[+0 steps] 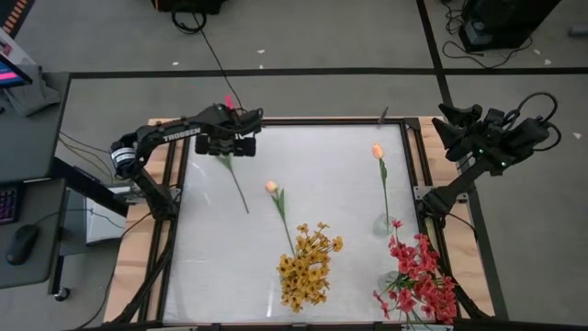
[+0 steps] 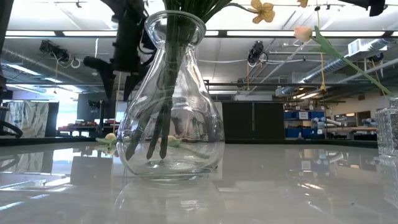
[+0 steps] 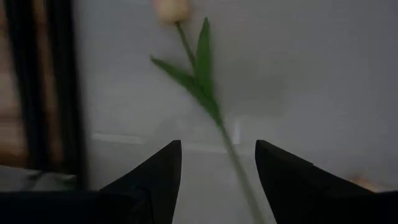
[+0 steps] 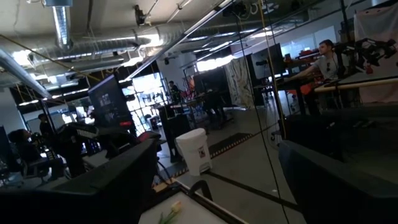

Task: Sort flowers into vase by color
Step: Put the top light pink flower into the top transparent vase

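— Closest to us in the low view stands the clear glass bulb-shaped vase (image 2: 171,124), with dark green stems inside it. Do we see what tops them?

— From above we see a bushy yellow-orange flower cluster (image 1: 308,267) there. Beside it, at the table's near right corner, a bushy red-pink flower cluster (image 1: 421,276) stands in a second clear vessel (image 2: 387,132), only partly in view.

— And the slim ones?

— One pale peach tulip-like bud on a thin green stem (image 1: 378,152) rises from a small clear vase (image 1: 384,223) by the right edge. Another peach bud (image 1: 271,187) lies flat on the table beyond the yellow cluster's vase.

— Where do we find the left gripper (image 1: 227,145)?

— Over the far left of the white table (image 1: 322,156), fingers (image 3: 155,171) spread apart and holding nothing, above a loose tulip stem (image 3: 205,102) lying flat.

— The right gripper (image 1: 455,124)?

— Off the table's far right corner, jaws wide, empty.
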